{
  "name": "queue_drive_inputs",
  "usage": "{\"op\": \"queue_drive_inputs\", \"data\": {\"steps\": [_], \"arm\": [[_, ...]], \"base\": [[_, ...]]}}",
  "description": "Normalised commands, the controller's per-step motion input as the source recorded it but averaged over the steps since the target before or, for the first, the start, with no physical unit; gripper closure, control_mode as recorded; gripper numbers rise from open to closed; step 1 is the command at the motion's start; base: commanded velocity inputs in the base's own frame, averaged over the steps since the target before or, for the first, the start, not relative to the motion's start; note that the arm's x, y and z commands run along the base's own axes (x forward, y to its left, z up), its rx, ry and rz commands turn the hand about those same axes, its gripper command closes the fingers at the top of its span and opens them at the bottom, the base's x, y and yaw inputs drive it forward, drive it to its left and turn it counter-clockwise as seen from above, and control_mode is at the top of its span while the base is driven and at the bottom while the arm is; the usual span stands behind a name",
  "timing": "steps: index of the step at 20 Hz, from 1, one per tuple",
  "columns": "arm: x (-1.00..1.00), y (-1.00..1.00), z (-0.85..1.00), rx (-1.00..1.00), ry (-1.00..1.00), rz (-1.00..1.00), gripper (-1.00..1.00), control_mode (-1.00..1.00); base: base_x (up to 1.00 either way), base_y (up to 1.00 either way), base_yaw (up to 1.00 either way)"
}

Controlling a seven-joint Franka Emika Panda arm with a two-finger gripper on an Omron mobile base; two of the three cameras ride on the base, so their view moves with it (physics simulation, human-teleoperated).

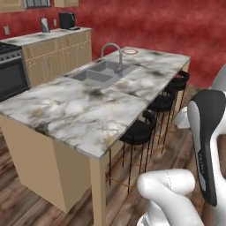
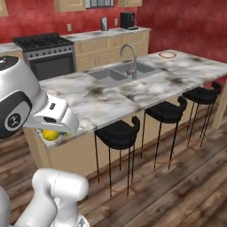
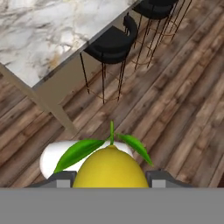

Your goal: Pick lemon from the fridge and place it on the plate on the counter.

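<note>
The gripper [image 3: 111, 181] is clamped on the lemon [image 3: 110, 168]: in the hand view the bright yellow fruit sits at 6 o'clock between the two grey fingertips [image 3: 61, 179], its stem and two green leaves pointing toward 12 o'clock. Below it lies dark wood plank flooring, with the corner of the marble counter [image 3: 39, 39] at 11 o'clock and a black bar stool [image 3: 111, 43] at 12 o'clock.

In the right base view the lemon [image 2: 51, 135] peeks out under the white hand at 9 o'clock, held off the near end of the counter [image 2: 146, 88]. The plate [image 2: 167, 55], white with a red-brown rim, lies on the counter's far end at 1 o'clock, beyond the grey double sink [image 2: 119, 73] and the arched tap [image 2: 130, 57], well apart from the lemon.

In the left base view the plate [image 1: 130, 51] sits at 12 o'clock, past the tap [image 1: 112, 55], near the counter's [image 1: 79, 110] far edge.
</note>
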Motion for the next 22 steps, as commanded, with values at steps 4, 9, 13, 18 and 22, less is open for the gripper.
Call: {"op": "queue_drive_inputs", "data": {"steps": [4,9,13,18,22], "arm": [[0.00,0.00,0.00,0.00,0.00,0.00,1.00,1.00],[0.00,0.00,0.00,0.00,0.00,0.00,1.00,1.00],[0.00,0.00,0.00,0.00,0.00,0.00,1.00,1.00],[0.00,0.00,0.00,0.00,0.00,0.00,1.00,1.00],[0.00,0.00,0.00,0.00,0.00,0.00,1.00,1.00]], "base": [[0.62,-0.77,0.07],[0.76,-0.99,0.18],[0.64,-1.00,0.21],[0.50,-1.00,0.21],[0.37,-1.00,0.21]]}}
